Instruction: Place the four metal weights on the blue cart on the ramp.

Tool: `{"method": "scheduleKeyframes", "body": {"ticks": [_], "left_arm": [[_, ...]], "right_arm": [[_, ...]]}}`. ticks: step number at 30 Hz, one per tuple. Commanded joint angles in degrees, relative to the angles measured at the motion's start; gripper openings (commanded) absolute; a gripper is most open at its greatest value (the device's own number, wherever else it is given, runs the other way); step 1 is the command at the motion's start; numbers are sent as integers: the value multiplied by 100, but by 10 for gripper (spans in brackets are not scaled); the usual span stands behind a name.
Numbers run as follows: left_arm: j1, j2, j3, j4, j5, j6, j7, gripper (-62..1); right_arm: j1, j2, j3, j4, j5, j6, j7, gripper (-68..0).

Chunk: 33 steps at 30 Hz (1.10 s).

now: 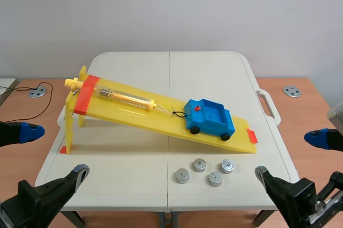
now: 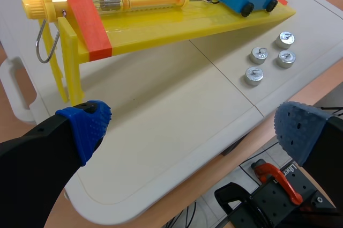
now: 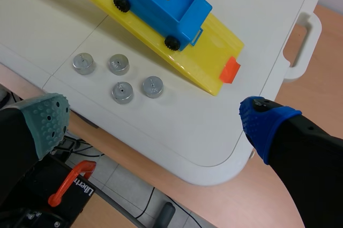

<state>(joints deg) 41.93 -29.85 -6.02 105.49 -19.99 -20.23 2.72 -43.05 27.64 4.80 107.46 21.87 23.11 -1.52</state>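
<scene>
Four small silver disc weights [image 1: 199,164] clustered on the white table [image 1: 128,153], just beside the yellow ramp [image 1: 128,111]; blue cart [image 1: 210,116] sits near its low end. Left wrist: left gripper [image 2: 193,131] spread wide, gripping nothing, over the table edge. Right wrist: right gripper [image 3: 155,118] likewise wide, nothing held, weights just ahead.

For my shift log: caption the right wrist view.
Four metal weights lie ahead of the open right end effector, beside the empty blue cart on the yellow ramp.

The left pincer [image 2: 193,131] and right pincer [image 3: 155,123] hang low at either side, both spread wide.
</scene>
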Motion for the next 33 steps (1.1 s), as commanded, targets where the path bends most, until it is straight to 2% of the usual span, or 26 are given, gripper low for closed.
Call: {"method": "scheduleKeyframes", "body": {"ticks": [1,19,26,33], "left_arm": [[103,-66,-98,437,-463,-98,-890,14],[103,-66,-98,426,-439,-98,-861,14],[103,-66,-98,426,-442,-98,-570,14],[72,-66,-98,426,-442,-96,-568,14]], "right_arm": [[2,232,199,295,275,-79,785,-14],[2,232,199,295,275,-79,785,-14],[2,232,199,295,275,-79,787,-14],[2,232,199,295,275,-79,787,-14]]}}
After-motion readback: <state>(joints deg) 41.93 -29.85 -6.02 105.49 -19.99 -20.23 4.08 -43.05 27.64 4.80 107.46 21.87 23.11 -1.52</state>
